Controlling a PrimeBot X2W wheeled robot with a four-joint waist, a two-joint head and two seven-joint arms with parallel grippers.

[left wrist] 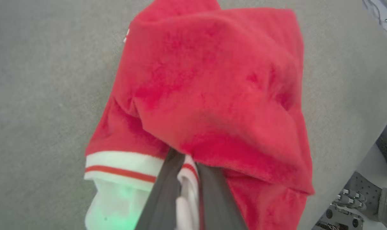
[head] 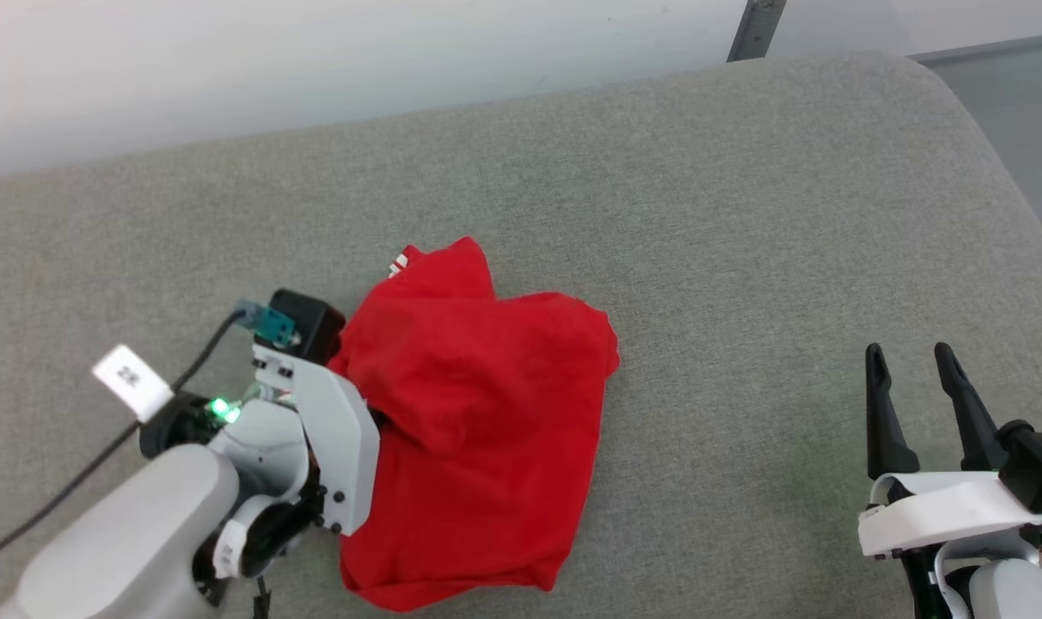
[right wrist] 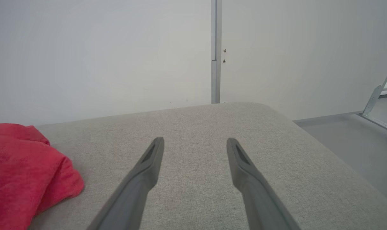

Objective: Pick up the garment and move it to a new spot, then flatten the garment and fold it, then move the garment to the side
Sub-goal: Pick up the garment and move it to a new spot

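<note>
The garment (head: 478,413) lies crumpled in a red heap on the grey cushion, a bit of striped trim showing at its upper left. Seen from the left wrist, the garment (left wrist: 212,89) fills the middle, with a white, red-striped cuff at the lower left. My left gripper (left wrist: 187,166) is shut on the garment's striped trim at its left edge; in the head view its fingertips are buried under the red cloth. My right gripper (head: 915,361) stands open over bare cushion at the lower right, apart from the garment (right wrist: 24,172).
The grey upholstered cushion (head: 744,215) spreads wide, its rounded right edge dropping to the floor (head: 1028,103). A pale wall runs behind it. A black cable (head: 100,456) trails from my left arm. A metal frame on a castor (right wrist: 380,108) stands at the far right.
</note>
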